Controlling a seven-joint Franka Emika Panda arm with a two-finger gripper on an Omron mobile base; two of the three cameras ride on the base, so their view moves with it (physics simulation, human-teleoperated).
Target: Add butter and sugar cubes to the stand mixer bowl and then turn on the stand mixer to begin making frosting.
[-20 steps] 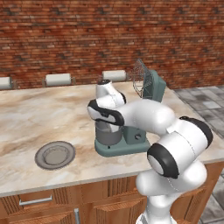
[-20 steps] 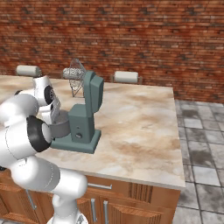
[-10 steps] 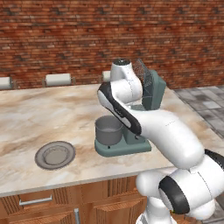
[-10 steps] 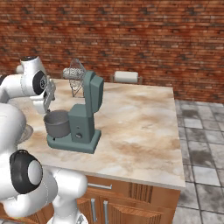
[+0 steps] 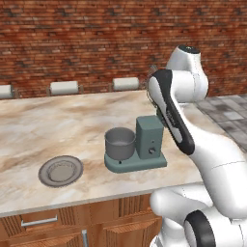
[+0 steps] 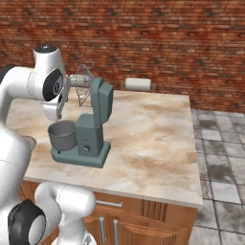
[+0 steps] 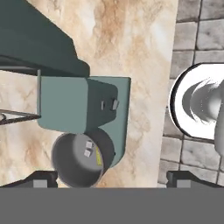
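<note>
Across the marble table [image 5: 58,120], backed by a red brick wall [image 5: 72,43], the stand mixer [image 5: 144,144] holds the stand mixer bowl [image 7: 78,159]; the butter [image 7: 99,156] and sugar cubes [image 7: 88,148] lie inside. High above, the tool [image 7: 111,179] gapes wide, empty. A grey plate [image 5: 60,170] lies nearby.

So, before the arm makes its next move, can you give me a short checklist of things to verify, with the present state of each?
1. Butter inside the bowl: ok.
2. Two sugar cubes inside the bowl: ok.
3. Bowl seated on the mixer base: ok.
4. Gripper open and empty: ok.
5. Mixer knob free to reach: ok.
6. Mixer head lowered over the bowl: not ok, it is tilted up.
</note>
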